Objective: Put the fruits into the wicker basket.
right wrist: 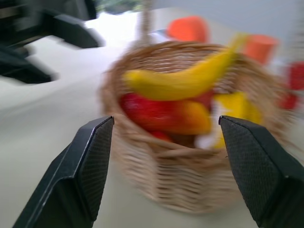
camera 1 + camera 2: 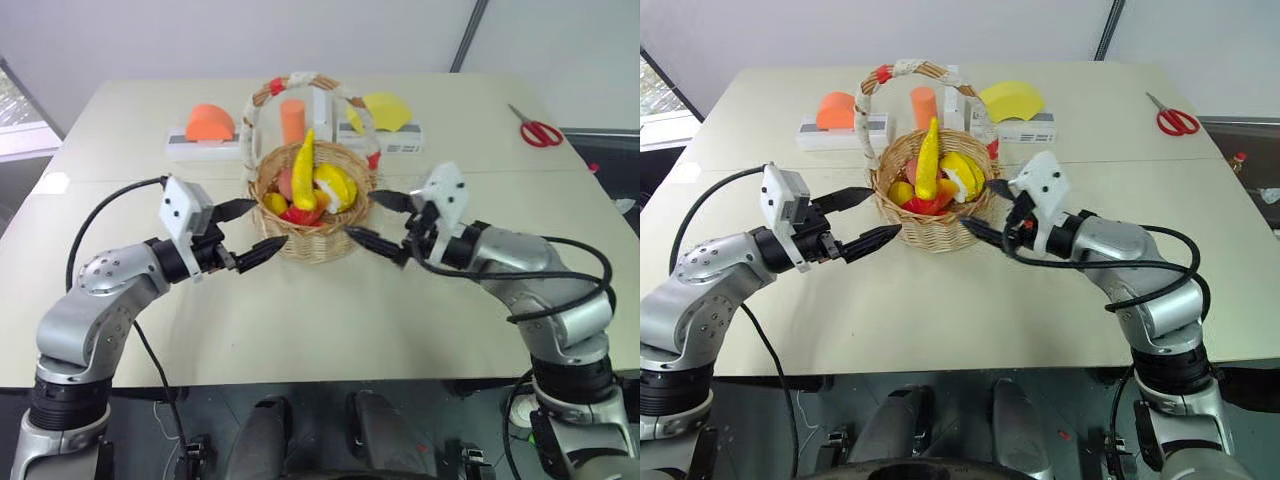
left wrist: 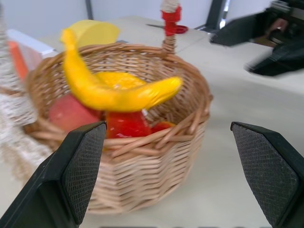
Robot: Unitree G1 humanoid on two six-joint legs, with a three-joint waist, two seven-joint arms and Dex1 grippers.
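Note:
The wicker basket (image 2: 312, 232) stands at the table's middle, its arched handle (image 2: 262, 100) wrapped in white and red. Inside it lie a yellow banana (image 2: 303, 170) propped upright, a red-and-yellow mango-like fruit (image 1: 166, 115), a pink peach (image 3: 69, 113) and other yellow pieces. My left gripper (image 2: 247, 232) hangs open just left of the basket, nothing between its fingers. On the basket's right side my right gripper (image 2: 382, 222) is open and empty too, a little apart from the rim.
Behind the basket, white blocks (image 2: 205, 147) carry an orange half-disc (image 2: 210, 122), an orange cylinder (image 2: 292, 121) and a yellow wedge (image 2: 384, 110). Red scissors (image 2: 540, 131) lie at the far right. Bare tabletop (image 2: 320, 320) lies in front of the basket.

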